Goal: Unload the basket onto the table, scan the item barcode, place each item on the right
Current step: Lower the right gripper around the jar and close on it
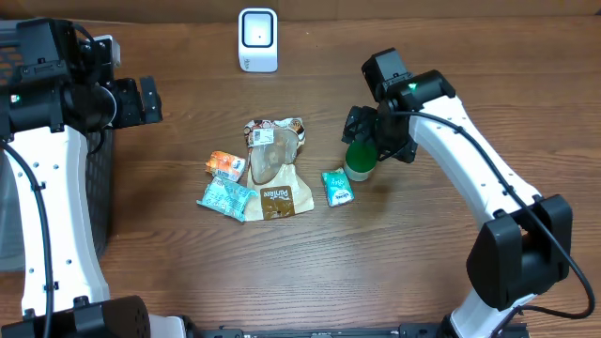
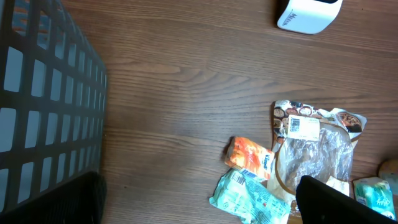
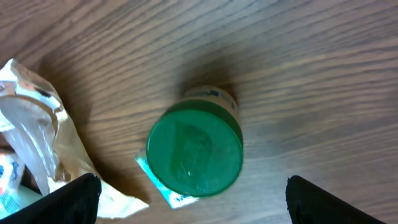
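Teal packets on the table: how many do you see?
2. One teal packet lies beside the orange packet, left of the brown bag; the other teal packet lies right of that bag, next to the green-lidded jar. Others could be hidden under the bags.

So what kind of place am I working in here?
Most likely a mock checkout station on a wooden table: a white barcode scanner at the far edge, packaged snacks and a green-lidded jar mid-table, and a dark mesh basket to one side.
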`<control>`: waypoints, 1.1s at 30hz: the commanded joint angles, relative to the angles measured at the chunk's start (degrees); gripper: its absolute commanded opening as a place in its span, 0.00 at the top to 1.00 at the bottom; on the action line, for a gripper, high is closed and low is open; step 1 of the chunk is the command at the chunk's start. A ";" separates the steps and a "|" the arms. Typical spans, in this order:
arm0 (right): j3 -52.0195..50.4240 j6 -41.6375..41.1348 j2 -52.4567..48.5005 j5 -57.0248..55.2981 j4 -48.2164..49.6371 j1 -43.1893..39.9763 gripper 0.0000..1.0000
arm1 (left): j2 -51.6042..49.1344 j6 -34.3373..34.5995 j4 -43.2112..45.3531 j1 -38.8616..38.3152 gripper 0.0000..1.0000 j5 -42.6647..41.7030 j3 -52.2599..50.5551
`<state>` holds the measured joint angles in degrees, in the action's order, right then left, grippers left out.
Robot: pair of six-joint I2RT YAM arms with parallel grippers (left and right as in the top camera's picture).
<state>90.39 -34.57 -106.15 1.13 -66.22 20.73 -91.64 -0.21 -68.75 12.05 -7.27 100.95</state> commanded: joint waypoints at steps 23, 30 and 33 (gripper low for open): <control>-9.11 -1.46 -0.39 -0.87 7.56 0.22 0.07 | 0.20 -0.94 0.02 -0.07 0.00 0.22 1.53; -9.25 -1.46 -0.39 -0.85 8.11 0.22 0.07 | 0.20 -0.94 0.02 -0.07 0.01 0.20 1.53; -9.25 -1.44 -0.39 -0.87 8.09 0.20 0.07 | 0.20 -0.92 0.02 -0.07 0.00 0.22 1.53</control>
<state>81.45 -35.77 -106.37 1.06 -58.30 20.73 -91.64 -0.21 -68.75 12.05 -7.27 100.95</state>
